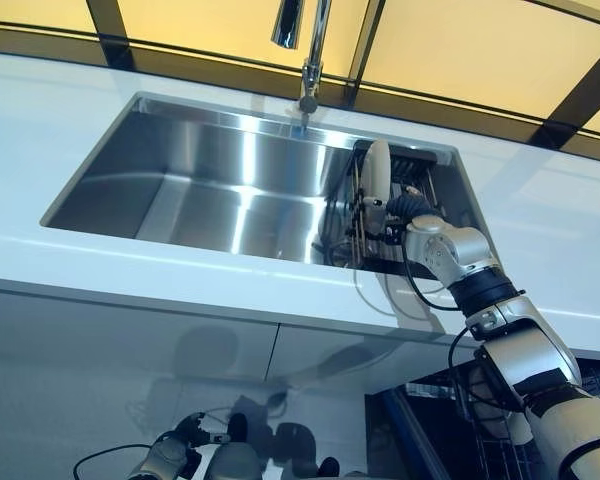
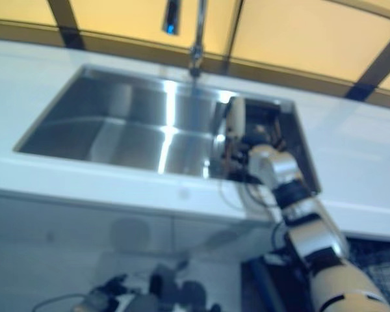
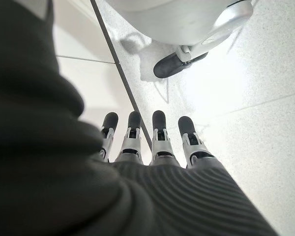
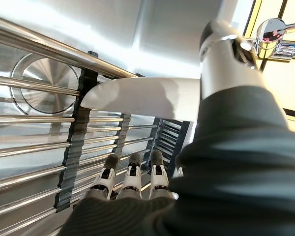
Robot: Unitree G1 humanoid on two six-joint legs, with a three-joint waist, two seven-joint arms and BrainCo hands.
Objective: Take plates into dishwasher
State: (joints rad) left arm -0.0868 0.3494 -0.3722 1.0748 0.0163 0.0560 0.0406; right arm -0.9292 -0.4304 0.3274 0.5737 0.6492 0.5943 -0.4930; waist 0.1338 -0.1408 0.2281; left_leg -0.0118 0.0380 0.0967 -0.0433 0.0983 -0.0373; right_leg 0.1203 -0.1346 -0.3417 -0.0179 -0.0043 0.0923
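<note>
Right hand, reaching into the sink, rests on the wire rack beside a white plate standing there, fingers straight and ungripped, so pickup is beginning; next, curl around the plate's rim.

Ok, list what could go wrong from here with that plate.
The white plate stands on edge in the wire rack inside the sink; the right hand reaching in beside it could tip it over. Lifting it out may knock it against the rack's bars or the faucet overhead. The left hand hangs low, too far to steady it.
</note>
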